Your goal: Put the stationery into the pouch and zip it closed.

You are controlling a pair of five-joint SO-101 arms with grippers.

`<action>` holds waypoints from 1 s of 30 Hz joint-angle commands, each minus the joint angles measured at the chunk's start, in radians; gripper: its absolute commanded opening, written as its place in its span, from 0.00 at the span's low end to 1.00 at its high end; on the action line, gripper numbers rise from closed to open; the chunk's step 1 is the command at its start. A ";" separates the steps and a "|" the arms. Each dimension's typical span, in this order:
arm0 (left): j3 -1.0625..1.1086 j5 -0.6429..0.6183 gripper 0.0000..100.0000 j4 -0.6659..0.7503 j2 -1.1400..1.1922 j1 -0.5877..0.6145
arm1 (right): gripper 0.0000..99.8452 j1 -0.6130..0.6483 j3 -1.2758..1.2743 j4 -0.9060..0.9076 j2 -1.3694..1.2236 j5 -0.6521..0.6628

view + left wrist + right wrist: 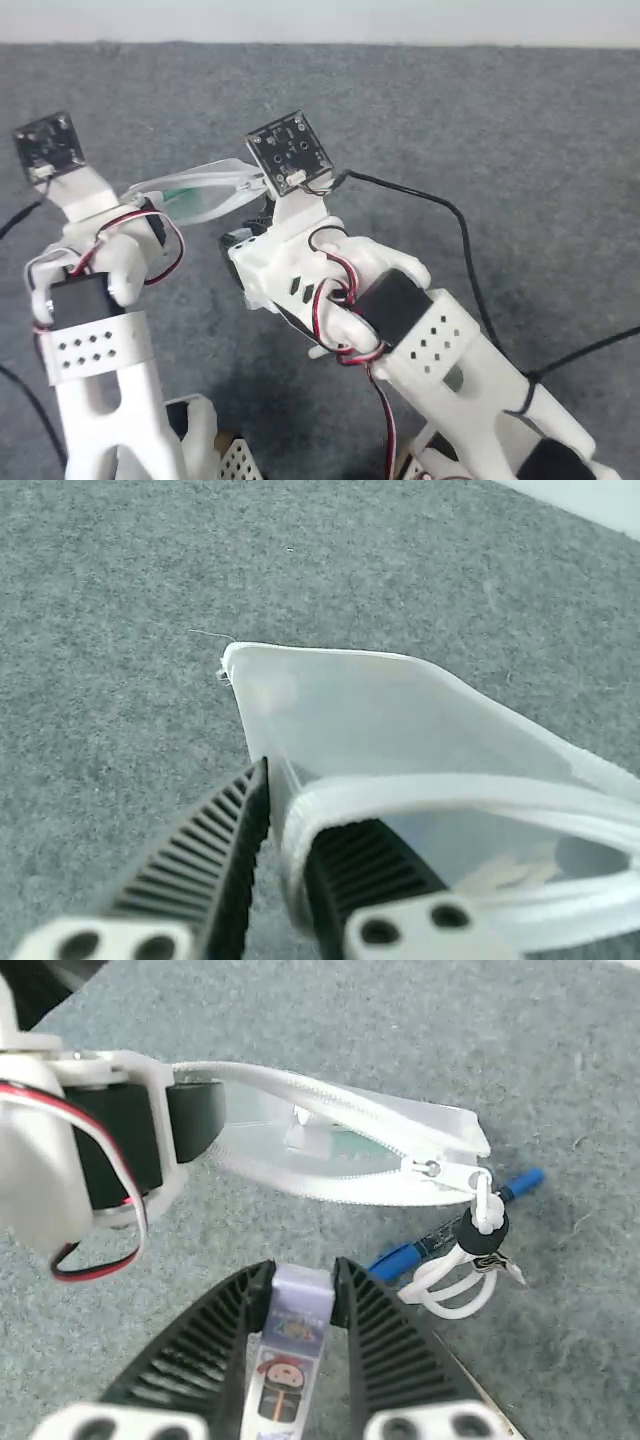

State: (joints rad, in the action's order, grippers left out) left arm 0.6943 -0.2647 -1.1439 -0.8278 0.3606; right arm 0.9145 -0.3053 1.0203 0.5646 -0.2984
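Grey, felt-like cloth covers the desk [500,120], and two white arms lean over it side by side: the left arm [95,340] and the right arm [400,320].

Between their heads is one pouch [205,195], translucent white, held off the desk with its zip undone and its mouth gaping. The left fingers [250,800] are pinched on one end of its rim, one ribbed finger outside the wall and the other inside. The zip slider sits at the far end from that grip.

One blue pen [450,1225] lies flat on the desk just beside the slider end of the pouch, outside it. One pale green piece [352,1145] shows through the pouch wall (too blurred to say what it is).

The right fingers [340,1278] hang near the pouch's mouth, clamped on one small block [290,1350] with a lilac wrapper and a cartoon figure on it. The block reaches about as far as the fingertips and is apart from the pouch.

One white cord [455,1285] hangs looped from the slider through a black bead, and its loops lie across the pen.
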 commanded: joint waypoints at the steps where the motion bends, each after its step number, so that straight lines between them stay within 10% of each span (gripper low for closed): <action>1: -0.005 0.011 0.01 0.002 -0.005 -0.008 | 0.01 0.001 0.012 -0.012 0.097 -0.009; 30: -0.004 0.011 0.01 0.002 -0.005 -0.008 | 0.01 -0.090 -0.551 -1.012 0.254 -0.008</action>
State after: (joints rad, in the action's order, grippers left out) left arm 0.6943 -0.2647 -1.1439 -0.8278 0.3606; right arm 0.8378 -0.8516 0.1151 0.7810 -0.2984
